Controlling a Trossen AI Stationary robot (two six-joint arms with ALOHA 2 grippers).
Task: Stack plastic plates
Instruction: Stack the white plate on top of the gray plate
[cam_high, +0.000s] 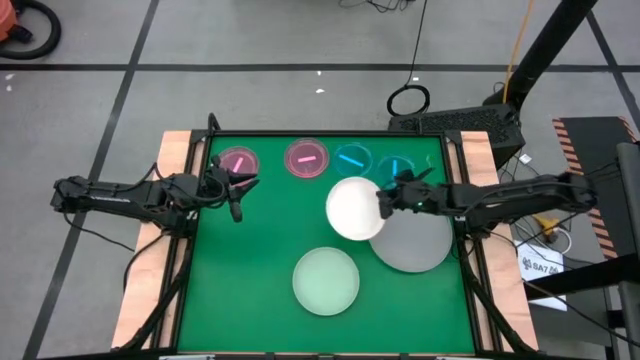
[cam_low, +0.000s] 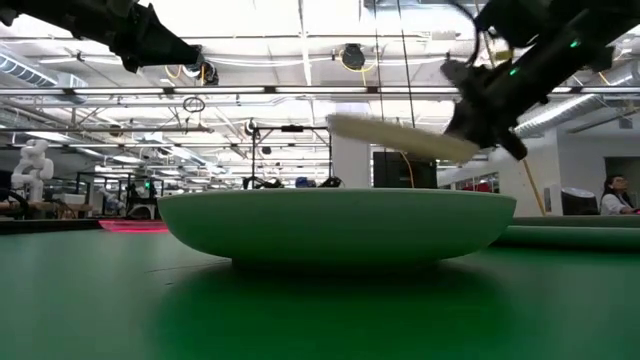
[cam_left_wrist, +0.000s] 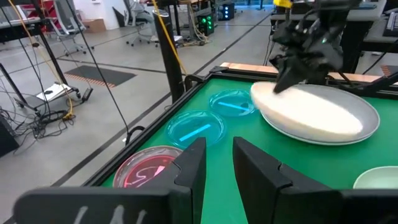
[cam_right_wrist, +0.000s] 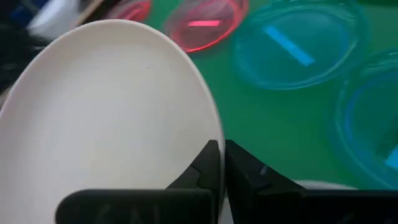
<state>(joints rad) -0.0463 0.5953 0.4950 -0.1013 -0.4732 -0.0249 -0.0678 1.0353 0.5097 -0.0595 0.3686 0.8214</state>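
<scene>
My right gripper (cam_high: 383, 200) is shut on the white plate (cam_high: 352, 208), which hovers above the table's middle and partly over the grey plate (cam_high: 415, 245). The pale green plate (cam_high: 326, 280) rests flat near the front edge. Two pink plates (cam_high: 238, 160) (cam_high: 306, 158) and two blue plates (cam_high: 352, 160) (cam_high: 398, 170) lie in a row along the far edge. My left gripper (cam_high: 237, 192) is open and hovers just in front of the left pink plate (cam_left_wrist: 146, 171), touching nothing. My right gripper pinches the white plate's rim (cam_right_wrist: 214, 134) on the side toward the table's right, one finger above and one below. The fingers (cam_right_wrist: 245, 171) come slanting down from the right. The plate is lifted clear and slightly tilted (cam_low: 400, 135).
Raised wooden borders (cam_high: 175, 160) flank the green mat on the left and right. There is bare mat at front left (cam_high: 240, 290). A person sits far behind the table (cam_low: 612, 195).
</scene>
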